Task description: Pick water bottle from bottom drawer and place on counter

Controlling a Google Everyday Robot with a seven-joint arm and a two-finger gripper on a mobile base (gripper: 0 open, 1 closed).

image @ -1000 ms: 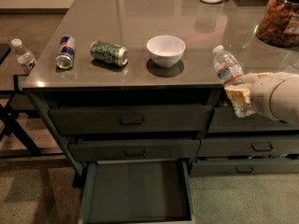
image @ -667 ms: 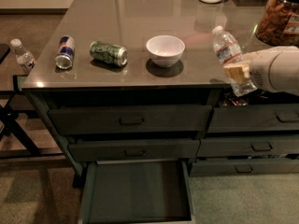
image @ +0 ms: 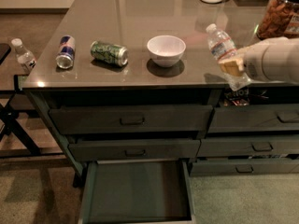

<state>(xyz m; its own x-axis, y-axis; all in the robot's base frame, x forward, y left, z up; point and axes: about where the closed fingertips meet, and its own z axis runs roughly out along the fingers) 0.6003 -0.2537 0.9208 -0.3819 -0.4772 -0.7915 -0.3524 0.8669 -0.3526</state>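
Glossy grey desk (image: 140, 13) fills most of my view, with the drawer cabinet below it and the bottom drawer (image: 138, 190) pulled out, its floor bare. My tool (image: 232, 68) sits at the right, over the desk's front edge, clamped on the lower half of the water bottle (image: 219, 42). The bottle is tilted, cap leaning up and to the left. It looks lifted clear of the surface, though I can't tell for sure whether its base touches.

What worries me is the tilt and the position. If I let go like this, I'd expect the bottle to land on a corner of its base and tip over. Being round, it could then roll, and with the front edge just beside it, it could drop to the floor. I'd want it upright and further in from the edge before opening the tool.

The plastic looks thin, so a hard squeeze may buckle it and let it twist in the grip. Pressing down too far could jam it against the desk.

The white bowl (image: 166, 49) is near on the left, and the snack jar (image: 280, 15) stands behind the arm (image: 273, 59); a wide swing could knock either. The green can (image: 109, 53) and blue can (image: 65, 52) sit well apart from it.
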